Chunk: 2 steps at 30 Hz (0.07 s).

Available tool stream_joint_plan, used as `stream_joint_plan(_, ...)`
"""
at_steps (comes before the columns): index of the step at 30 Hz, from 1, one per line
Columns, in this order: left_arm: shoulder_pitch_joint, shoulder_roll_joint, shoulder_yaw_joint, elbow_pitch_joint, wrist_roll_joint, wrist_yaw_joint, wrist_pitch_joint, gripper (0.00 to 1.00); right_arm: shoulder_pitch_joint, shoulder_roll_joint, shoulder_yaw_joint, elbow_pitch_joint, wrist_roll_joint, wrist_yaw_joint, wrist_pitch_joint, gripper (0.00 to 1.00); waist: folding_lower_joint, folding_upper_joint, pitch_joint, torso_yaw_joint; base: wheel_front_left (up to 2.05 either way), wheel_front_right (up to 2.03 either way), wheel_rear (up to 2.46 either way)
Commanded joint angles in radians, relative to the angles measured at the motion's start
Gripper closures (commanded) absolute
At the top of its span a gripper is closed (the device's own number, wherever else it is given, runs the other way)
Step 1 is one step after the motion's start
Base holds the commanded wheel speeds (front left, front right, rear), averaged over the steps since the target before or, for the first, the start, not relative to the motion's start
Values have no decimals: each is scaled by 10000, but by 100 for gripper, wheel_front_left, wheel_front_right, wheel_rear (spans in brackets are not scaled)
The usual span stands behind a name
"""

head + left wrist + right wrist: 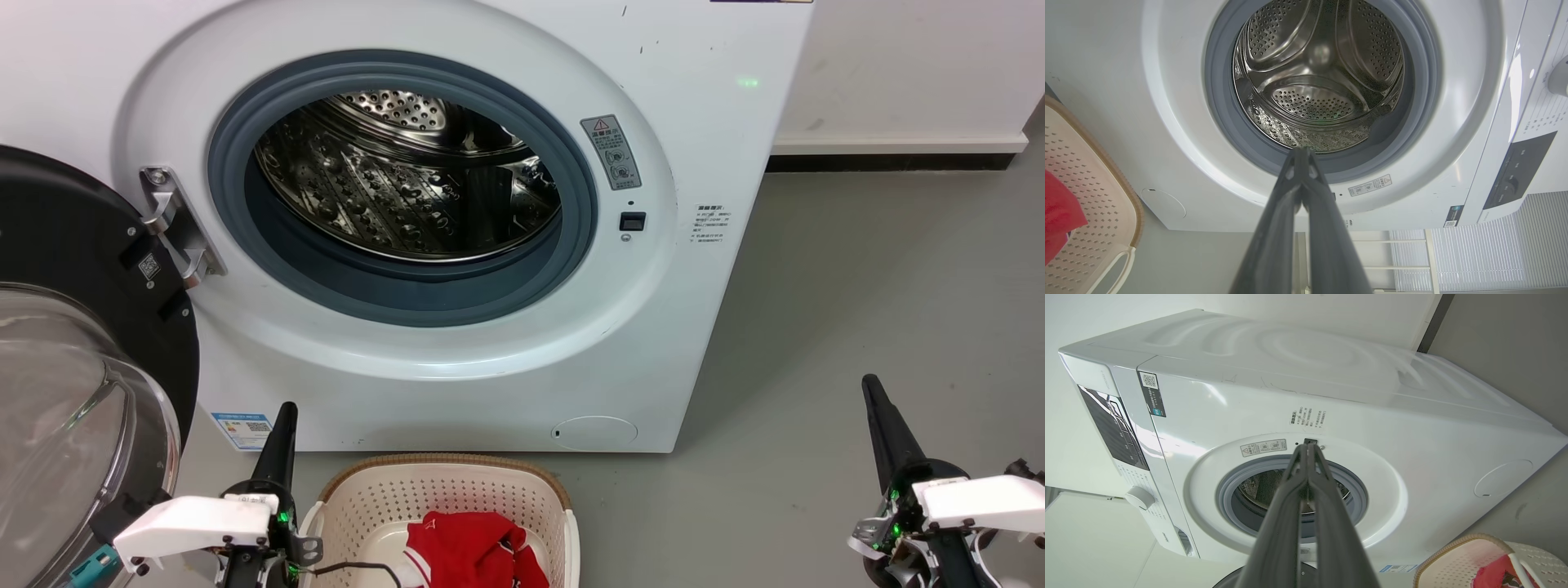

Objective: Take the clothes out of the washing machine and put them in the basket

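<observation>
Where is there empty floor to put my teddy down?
The grey floor between the white washing machine and the right pincer is bare. It's crowded on the left: the black-rimmed glass door, left pincer and cream plastic basket holding red clothes sit close together.

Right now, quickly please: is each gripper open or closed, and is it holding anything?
Left gripper: jaws closed, holding nothing.
Right gripper: jaws closed, holding nothing.
</observation>
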Motion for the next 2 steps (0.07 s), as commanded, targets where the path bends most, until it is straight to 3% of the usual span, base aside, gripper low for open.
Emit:
stream_joint_plan(1,-199,-1,28,-2,-206,-49,69,100,-226,1,-26,28,206,-2,71,100,-1,0,-1,4,0,0,0)
stream_joint_plan(2,-197,-1,34,9,-289,-66,79,100,-229,4,-36,45,286,-2,89,100,-1,0,-3,7,0,0,0)
